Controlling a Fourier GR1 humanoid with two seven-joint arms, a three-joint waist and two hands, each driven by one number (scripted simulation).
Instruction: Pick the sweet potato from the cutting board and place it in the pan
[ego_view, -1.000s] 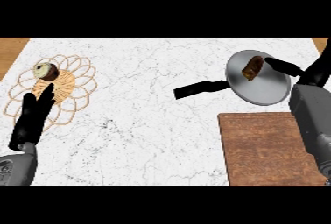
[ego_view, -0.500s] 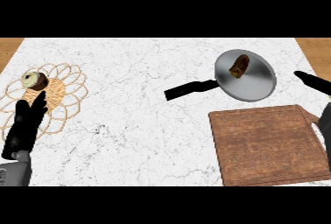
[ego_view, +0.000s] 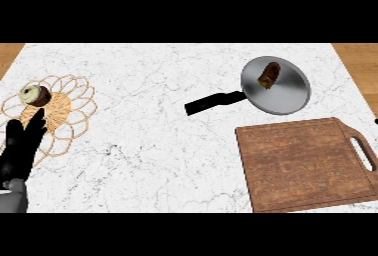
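White marble makes up the counter (ego_view: 148, 150), grey-veined and smooth, with a dull polish rather than a gloss. The pan (ego_view: 284, 95) is bare grey metal with a smooth, softly shiny bowl, and its handle (ego_view: 214, 102) is matt black. The sweet potato (ego_view: 269, 75) shows rough, dull brown skin. The board (ego_view: 303, 165) is reddish-brown wood, plainly grained and matt. The mat (ego_view: 63, 107) is looped tan wicker. The left hand (ego_view: 21, 147) looks like matt black plastic.
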